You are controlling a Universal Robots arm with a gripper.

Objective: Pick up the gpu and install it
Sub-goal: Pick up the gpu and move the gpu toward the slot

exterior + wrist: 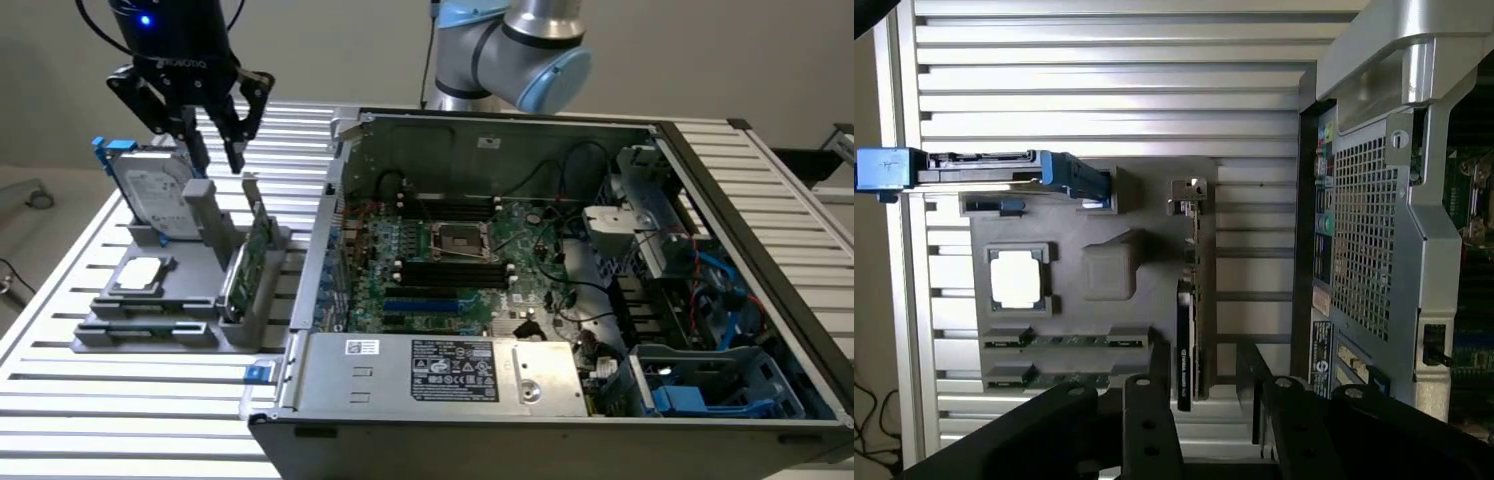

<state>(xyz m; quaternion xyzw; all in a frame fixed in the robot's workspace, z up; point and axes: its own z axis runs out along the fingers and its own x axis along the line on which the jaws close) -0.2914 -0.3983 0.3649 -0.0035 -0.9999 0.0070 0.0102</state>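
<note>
The gpu (251, 255) stands on its edge in a slot of the grey holder (147, 335), at the exterior view's left, beside the open computer case. In the wrist view the gpu (1189, 310) appears edge-on, a thin green board with a black cover on one face and a silver bracket at its far end. My gripper (218, 148) hangs above the holder's back part, higher than the card and apart from it. Its fingers (1146, 420) are spread with nothing between them, and the card's near end lies in line with the gap. My gripper (1204, 400) is open.
A silver hard drive with a blue frame (154, 190) stands in the holder to the left of the gripper. A square processor chip (143, 272) lies further forward. The open computer case (747, 210) with its motherboard (454, 260) stands at the exterior view's right, on a slatted metal table (120, 400).
</note>
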